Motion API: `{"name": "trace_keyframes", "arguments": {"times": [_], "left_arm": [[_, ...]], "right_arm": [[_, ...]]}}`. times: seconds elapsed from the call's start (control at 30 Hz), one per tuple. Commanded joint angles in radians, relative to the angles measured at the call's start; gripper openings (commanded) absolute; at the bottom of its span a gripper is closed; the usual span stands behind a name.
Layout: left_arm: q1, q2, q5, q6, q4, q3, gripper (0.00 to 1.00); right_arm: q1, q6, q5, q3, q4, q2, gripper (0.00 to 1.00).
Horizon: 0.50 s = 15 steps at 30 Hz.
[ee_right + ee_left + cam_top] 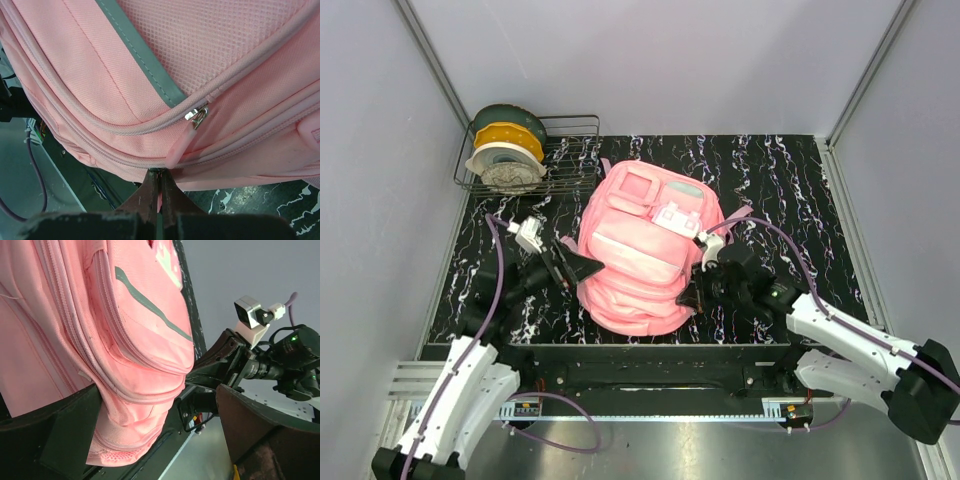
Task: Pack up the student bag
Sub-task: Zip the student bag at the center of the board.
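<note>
- Black marbled table, grey walls around.
- Right gripper is pinched closed on the pink zipper pull, at the near right side of the student bag.
- Left gripper is spread wide at the bag's left edge.
- The bag lies mid-table.

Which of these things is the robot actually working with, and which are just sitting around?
Part of the job: student bag, left hand, right hand.
Just lying about: wire rack, dishes standing in it.

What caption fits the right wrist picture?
Right gripper, shut, at the pink student bag seam just below a zipper pull.
</note>
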Motion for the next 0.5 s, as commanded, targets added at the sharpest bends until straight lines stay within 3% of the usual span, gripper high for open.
{"name": "trace_keyframes", "arguments": {"times": [0.0, 0.23, 0.47], "left_arm": [[-0.155, -0.102, -0.225, -0.088, -0.043, -0.062, 0.99], [-0.292, -0.137, -0.565, -0.110, -0.206, -0.050, 0.99], [-0.309, -0.064, -0.561, -0.124, -0.168, -0.059, 0.99]], "right_arm": [[-0.003, 0.006, 0.044, 0.061, 0.039, 0.016, 0.00], [-0.003, 0.016, 0.063, 0.075, 0.044, 0.030, 0.00], [-0.003, 0.025, 0.089, 0.069, 0.039, 0.010, 0.00]]}}
